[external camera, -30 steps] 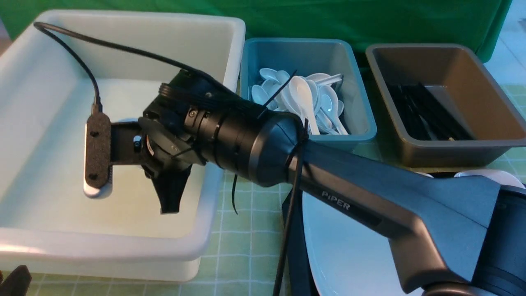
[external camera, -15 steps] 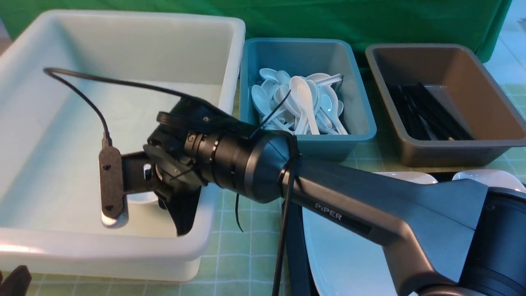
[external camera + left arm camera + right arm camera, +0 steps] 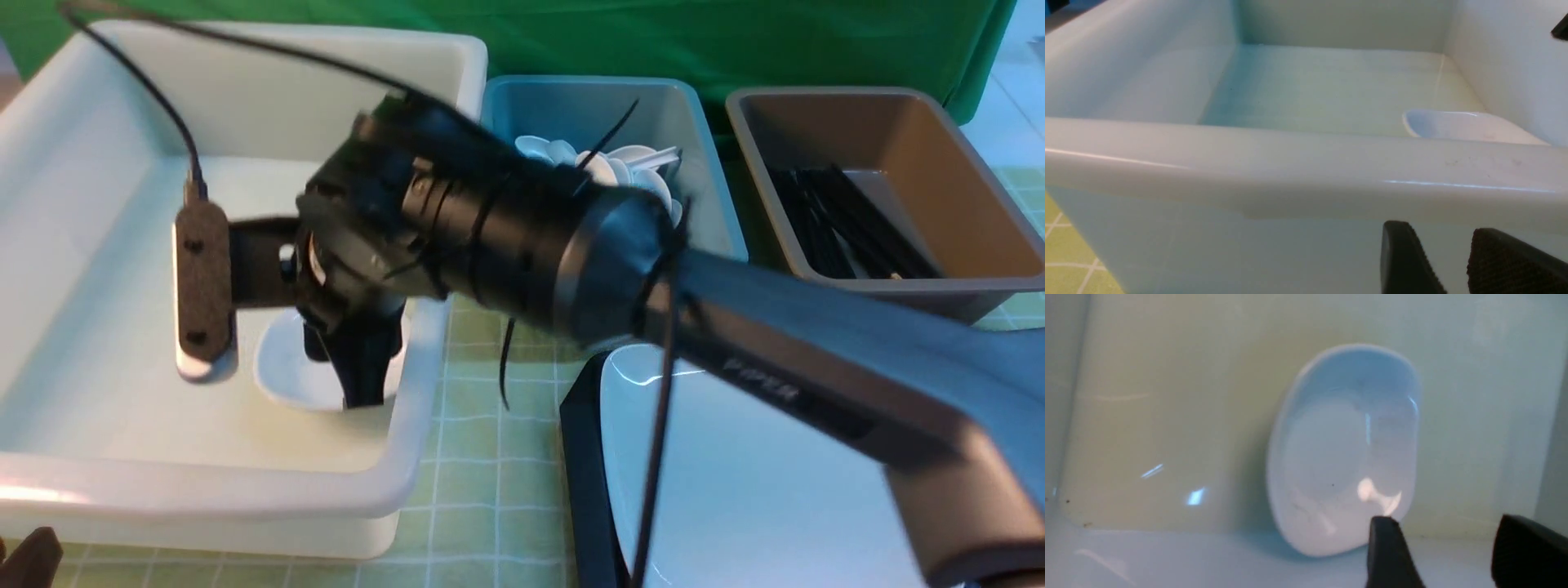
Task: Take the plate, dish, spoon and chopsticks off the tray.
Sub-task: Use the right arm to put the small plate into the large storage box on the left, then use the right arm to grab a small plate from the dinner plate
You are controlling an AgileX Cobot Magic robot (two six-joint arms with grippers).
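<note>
My R gripper [image 3: 1445, 526]: jaws spread, dish [image 3: 1343, 449] free in white tub [image 3: 204, 494], its bin; L gripper [image 3: 1440, 234] idle, jaws apart.

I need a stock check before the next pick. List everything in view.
white tub: one, white, left
dish: one, white, inside the white tub
teal bin: one, teal, back centre
spoons: many, white, in the teal bin
brown bin: one, brown, back right
chopsticks: several, black, in the brown bin
tray: one, dark, front right
plate: one, white, on the tray
tablecloth: one, green check, underneath
right gripper: one, black, open above the dish
left gripper: one, black, open, outside the white tub
</note>
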